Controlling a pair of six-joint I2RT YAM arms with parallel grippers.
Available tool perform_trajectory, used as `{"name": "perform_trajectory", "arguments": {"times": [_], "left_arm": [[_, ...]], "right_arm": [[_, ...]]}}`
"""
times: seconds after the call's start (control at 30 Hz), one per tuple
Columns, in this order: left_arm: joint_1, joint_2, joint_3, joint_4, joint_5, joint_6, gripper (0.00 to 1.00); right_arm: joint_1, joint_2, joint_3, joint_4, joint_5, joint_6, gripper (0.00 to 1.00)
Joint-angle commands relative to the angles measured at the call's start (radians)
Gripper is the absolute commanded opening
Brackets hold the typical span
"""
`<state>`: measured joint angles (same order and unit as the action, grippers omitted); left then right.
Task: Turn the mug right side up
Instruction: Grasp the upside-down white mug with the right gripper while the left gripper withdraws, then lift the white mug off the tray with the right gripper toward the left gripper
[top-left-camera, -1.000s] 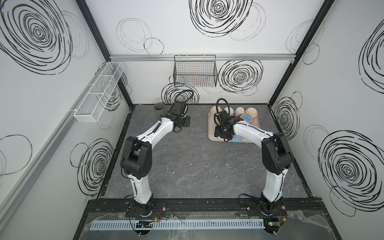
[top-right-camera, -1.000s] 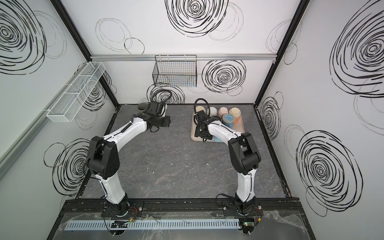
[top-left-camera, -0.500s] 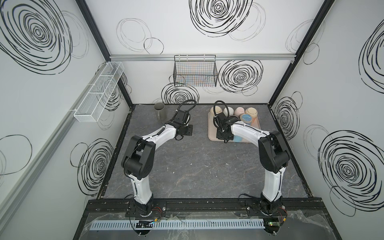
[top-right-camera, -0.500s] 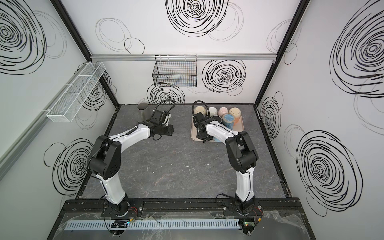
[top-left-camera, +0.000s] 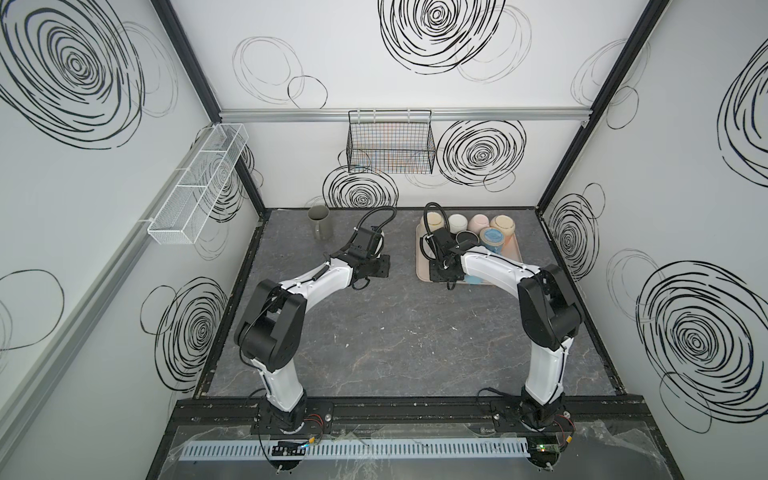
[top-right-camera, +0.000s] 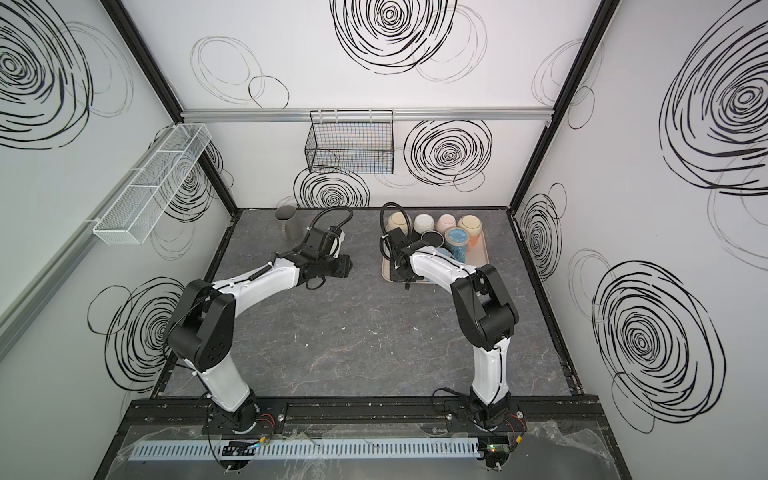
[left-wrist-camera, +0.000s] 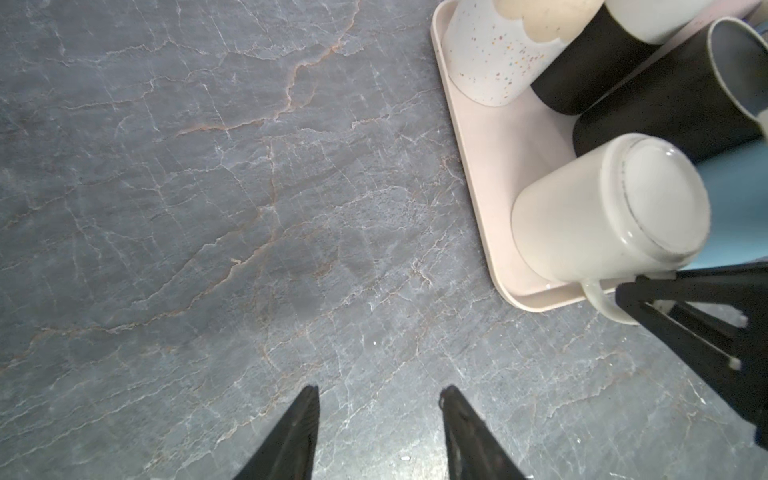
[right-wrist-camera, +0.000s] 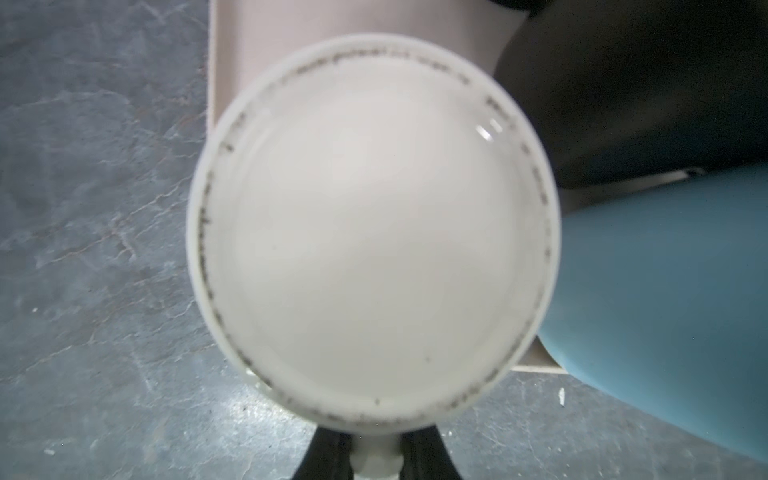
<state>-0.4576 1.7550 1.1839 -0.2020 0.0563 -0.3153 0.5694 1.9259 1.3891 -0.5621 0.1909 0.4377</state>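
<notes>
Dark grey veined tabletop (top-left-camera: 395, 332) inside a black frame; white walls (top-left-camera: 340, 50) scribbled with black swirls. Black wire basket (top-left-camera: 390, 143) on back wall, white mesh shelf (top-left-camera: 195, 191) on left wall. Grey cup (top-left-camera: 320, 222) upright in back-left corner. White mug (left-wrist-camera: 582, 224) sits bottom-up on near-left corner of pale pink tray (left-wrist-camera: 511, 141), other cups beside it. Right gripper (right-wrist-camera: 376, 457) clamped on its handle. Left gripper (left-wrist-camera: 380, 399) jaws spread, empty, over bare tabletop beside tray.
</notes>
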Motion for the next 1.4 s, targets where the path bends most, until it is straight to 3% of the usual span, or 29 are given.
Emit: {"name": "perform_trajectory", "arguments": {"times": [0.0, 0.17, 0.47, 0.63, 0.77, 1.37], "left_arm": [[-0.022, -0.07, -0.068, 0.085, -0.029, -0.044, 0.51], [-0.061, -0.118, -0.181, 0.224, -0.018, -0.145, 0.51], [-0.124, -0.093, -0.186, 0.273, -0.029, -0.197, 0.51], [-0.116, -0.148, -0.283, 0.417, -0.013, -0.287, 0.51], [-0.114, -0.183, -0.298, 0.368, -0.08, -0.279, 0.51], [-0.107, -0.303, -0.337, 0.438, -0.048, -0.314, 0.59]], "right_arm": [[0.008, -0.055, -0.019, 0.081, -0.094, -0.116, 0.01], [-0.001, -0.044, 0.003, 0.057, -0.086, -0.204, 0.04], [-0.032, -0.042, 0.025, 0.064, -0.134, -0.258, 0.0], [-0.076, -0.12, -0.063, 0.218, -0.271, -0.177, 0.0], [-0.111, -0.179, -0.137, 0.324, -0.327, -0.103, 0.0], [-0.213, -0.385, -0.387, 0.674, -0.564, 0.069, 0.0]]}}
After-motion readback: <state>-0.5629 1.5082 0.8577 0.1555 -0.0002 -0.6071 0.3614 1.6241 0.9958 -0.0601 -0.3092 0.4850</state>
